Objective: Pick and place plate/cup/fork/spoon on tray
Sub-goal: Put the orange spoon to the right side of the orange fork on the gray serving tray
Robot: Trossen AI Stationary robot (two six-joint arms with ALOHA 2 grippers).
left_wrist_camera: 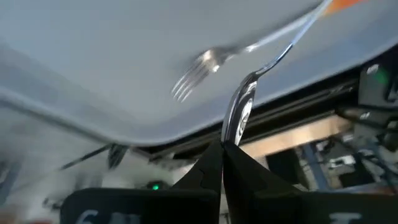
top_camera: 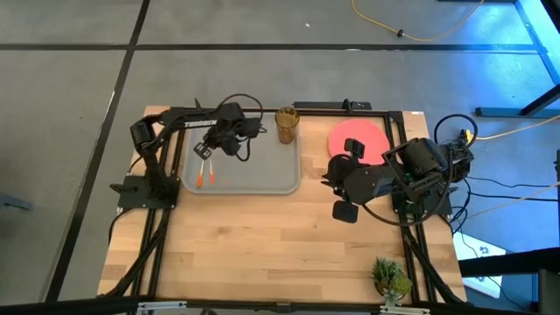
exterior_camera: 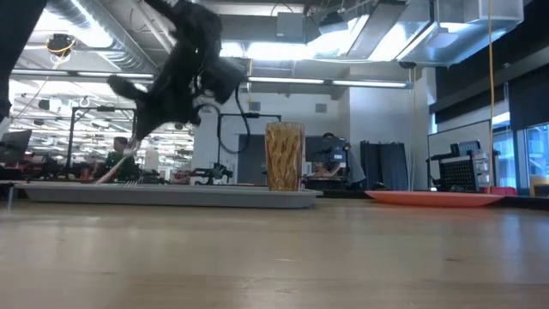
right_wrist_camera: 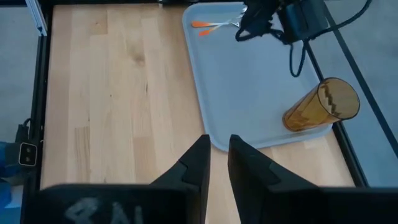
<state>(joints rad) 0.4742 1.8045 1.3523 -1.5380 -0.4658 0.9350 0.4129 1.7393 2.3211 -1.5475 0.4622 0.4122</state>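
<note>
The left pincer [top_camera: 210,147] hangs over the left half of the tray [top_camera: 262,171], its fingers closed on the bowl end of the spoon [left_wrist_camera: 239,109]. The spoon's long axis runs away from the fingertips down toward the tray floor, its orange handle reaching for the tray's near-left corner, and it lies almost alongside the fork [left_wrist_camera: 196,65], which rests flat on the tray just beside it. Releasing it there looks like the coming move.

The right pincer [top_camera: 348,179] waits over the surface right of the tray, fingers slightly parted and empty; it is the nearer arm to the plate [top_camera: 359,138], which sits off the tray toward the surface's far right corner.

Count: one tray, one plate, one fork, one spoon, and one cup [top_camera: 286,124], upright in the tray's far right corner.
</note>
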